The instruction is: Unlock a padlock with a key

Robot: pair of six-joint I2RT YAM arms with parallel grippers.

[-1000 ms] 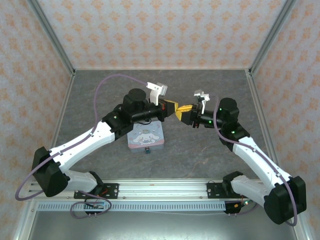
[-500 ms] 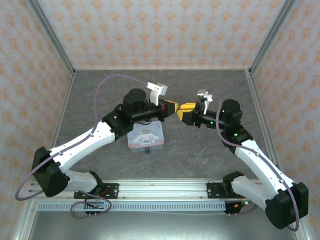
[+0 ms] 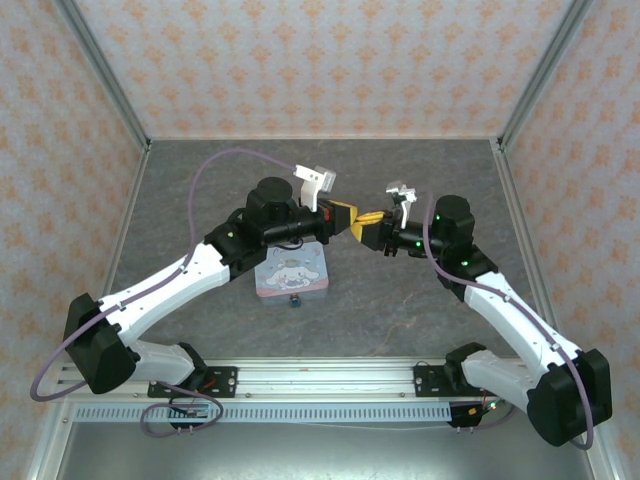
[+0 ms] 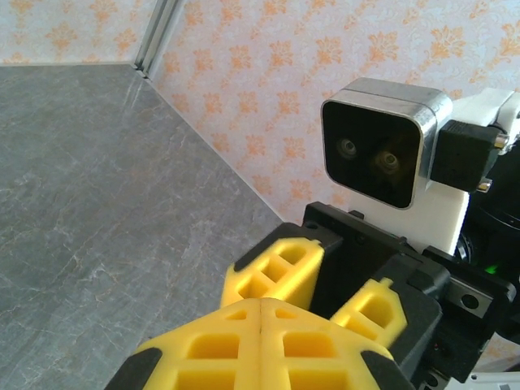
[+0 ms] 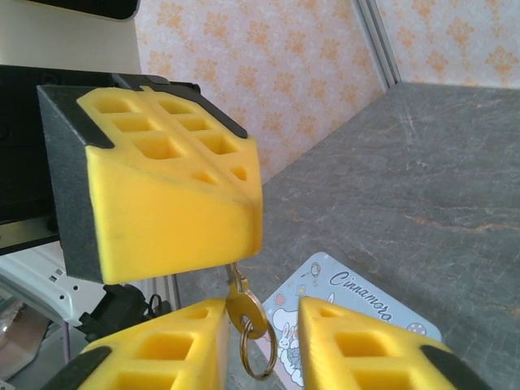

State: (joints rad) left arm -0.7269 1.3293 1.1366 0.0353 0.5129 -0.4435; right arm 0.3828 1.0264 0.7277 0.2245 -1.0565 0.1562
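Two robot arms reach inward over a grey table and meet tip to tip near its centre, seen from above. The left gripper and the right gripper each have two yellow fingers. One pastel square tin with a cartoon dog lies flat under the left arm's wrist. One tiny dark padlock sits on the table just beside the tin's near edge, well below both grippers. From above, whatever lies between the fingertips is too small to make out. The right wrist camera brings it close: the left gripper is clamped closed on one brass key, which hangs downward between the right gripper's parted fingers, with a gap on one side. A corner of the tin lies beneath. The left wrist camera looks over its own pressed-together fingers at the right gripper and the camera mounted above it.
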